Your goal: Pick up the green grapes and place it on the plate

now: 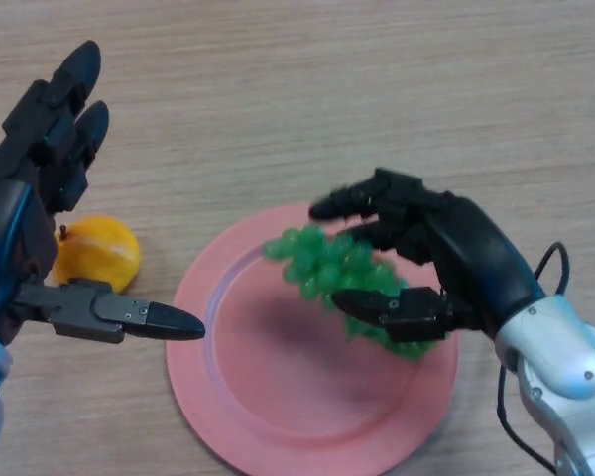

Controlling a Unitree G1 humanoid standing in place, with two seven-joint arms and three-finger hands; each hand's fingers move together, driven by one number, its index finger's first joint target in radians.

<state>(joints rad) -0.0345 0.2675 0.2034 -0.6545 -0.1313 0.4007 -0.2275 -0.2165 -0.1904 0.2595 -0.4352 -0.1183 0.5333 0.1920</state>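
A bunch of green grapes (329, 266) hangs in my right hand (446, 263), above the right part of the pink plate (278, 392). The right hand's fingers and thumb are curled round the bunch from the right side. A shadow lies on the plate under the grapes, so the bunch is held just above it. My left hand (35, 188) is open at the left of the view, fingers straight and pointing away, thumb stretched toward the plate's left rim, holding nothing.
An orange fruit (101, 253) lies on the wooden table (327, 89) left of the plate, partly behind my left hand.
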